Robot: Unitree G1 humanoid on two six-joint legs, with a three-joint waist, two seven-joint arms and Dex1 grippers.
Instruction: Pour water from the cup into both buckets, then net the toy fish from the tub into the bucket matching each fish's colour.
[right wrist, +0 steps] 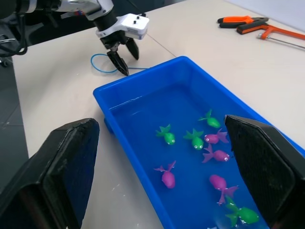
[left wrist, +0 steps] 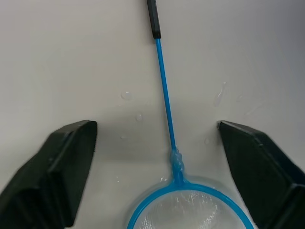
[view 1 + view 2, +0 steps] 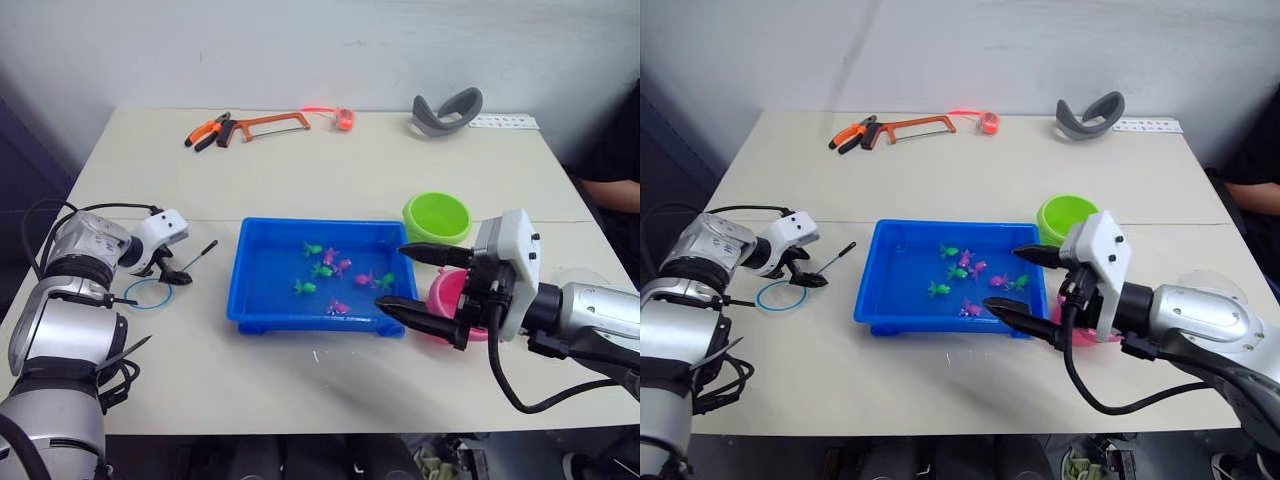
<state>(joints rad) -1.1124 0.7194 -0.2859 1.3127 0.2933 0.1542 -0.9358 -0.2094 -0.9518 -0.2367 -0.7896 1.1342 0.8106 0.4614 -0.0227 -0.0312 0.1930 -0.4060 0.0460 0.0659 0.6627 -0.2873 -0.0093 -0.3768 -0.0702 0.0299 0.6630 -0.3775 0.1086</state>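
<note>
Picking up the net (image 2: pixel 167 143) comes next: it lies flat on the table near the left edge, beside the tub (image 3: pixel 260 300). The left hand (image 2: pixel 157 157), fingers apart, straddles its thin handle; close squarely there. The right hand (image 3: pixel 425 285) gapes empty over the tub.

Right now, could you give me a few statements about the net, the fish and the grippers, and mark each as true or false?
1. The net lies on the table, outside the tub. True.
2. The left gripper is shut on the net's handle. False: its fingers stand open on either side of the handle.
3. All the toy fish are in the tub. True.
4. The right gripper holds a cup. False: it is open and holds nothing.
5. The green bucket lies tipped over. False: it stands upright beside the tub.
</note>
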